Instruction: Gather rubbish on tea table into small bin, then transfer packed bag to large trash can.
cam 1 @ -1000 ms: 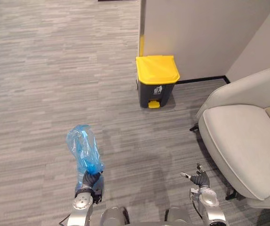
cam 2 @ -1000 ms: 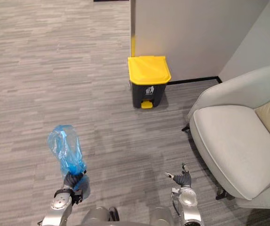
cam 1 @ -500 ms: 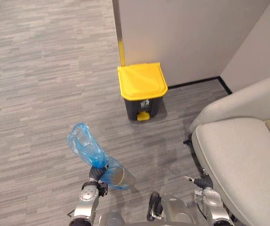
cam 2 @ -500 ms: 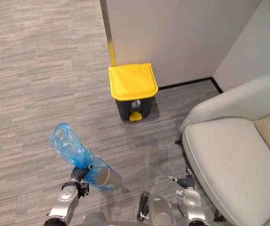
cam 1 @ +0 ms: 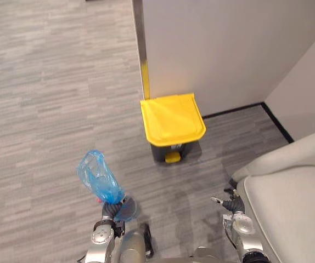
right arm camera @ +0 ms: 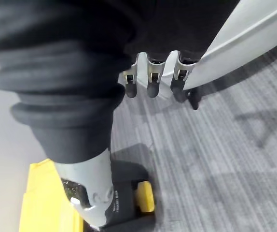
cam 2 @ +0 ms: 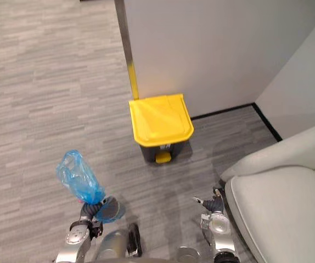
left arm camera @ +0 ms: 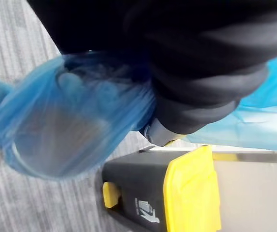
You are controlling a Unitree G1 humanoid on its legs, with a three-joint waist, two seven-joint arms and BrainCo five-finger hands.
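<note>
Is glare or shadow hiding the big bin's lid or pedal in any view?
Left eye view: the yellow lid is evenly lit with a faint sheen, and the pedal is clear of shadow. Left wrist view: the blue bag and left hand block much, but the pedal shows.

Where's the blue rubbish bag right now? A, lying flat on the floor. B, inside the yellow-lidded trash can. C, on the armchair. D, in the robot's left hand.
D: the left hand is curled round the neck of the blue rubbish bag, holding it up off the floor, short of the trash can, whose yellow lid is shut.
</note>
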